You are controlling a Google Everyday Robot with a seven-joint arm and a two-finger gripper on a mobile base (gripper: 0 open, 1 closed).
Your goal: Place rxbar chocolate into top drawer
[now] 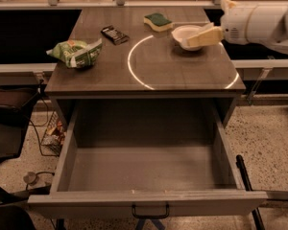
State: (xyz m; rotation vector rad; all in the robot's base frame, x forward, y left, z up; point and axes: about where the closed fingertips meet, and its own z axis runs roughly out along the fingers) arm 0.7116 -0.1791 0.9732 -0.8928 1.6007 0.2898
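The rxbar chocolate (114, 34), a small dark bar with white lettering, lies flat on the far left part of the wooden tabletop (182, 71). The top drawer (146, 202) is pulled fully open below the tabletop; its inside is empty and its black handle faces me. My gripper (194, 36) reaches in from the right on a white arm, its tan fingers over the white bowl (184, 34), well to the right of the bar. Nothing is seen in it.
A green-and-white snack bag (77, 53) lies at the table's left edge. A yellow sponge with a green top (158, 21) sits at the back. A bright ring of light marks the tabletop. Cables and a dark chair are on the floor at left.
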